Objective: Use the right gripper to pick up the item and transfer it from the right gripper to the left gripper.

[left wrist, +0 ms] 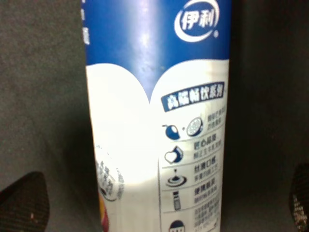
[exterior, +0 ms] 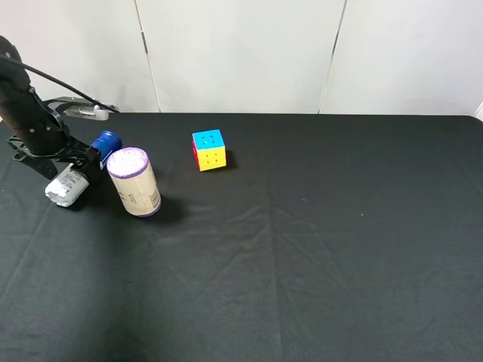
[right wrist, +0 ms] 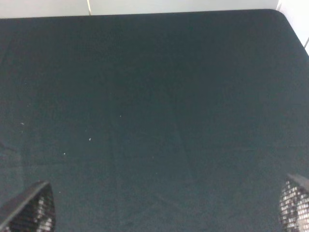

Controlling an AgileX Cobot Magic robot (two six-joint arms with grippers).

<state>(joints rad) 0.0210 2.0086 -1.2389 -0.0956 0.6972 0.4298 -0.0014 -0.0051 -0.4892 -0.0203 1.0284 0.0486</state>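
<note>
One bottle (exterior: 81,167), one canister (exterior: 133,182), one puzzle cube (exterior: 209,149) — two claws: left claw (exterior: 79,161), right claw (right wrist: 164,208)

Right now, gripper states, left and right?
Left gripper: open, fingers clear on both sides of the bottle, not clamping it.
Right gripper: open, empty, only black cloth below.

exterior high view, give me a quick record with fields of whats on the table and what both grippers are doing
surface: black cloth
bottle: white, blue cap, lying on the cloth at far left, between the left gripper's open fingers
left gripper: open around the bottle, fingertips clear of its sides
canister: purple-topped, beside the bottle
cube: multicoloured, apart near the back
right gripper: open, empty, over bare cloth
</note>
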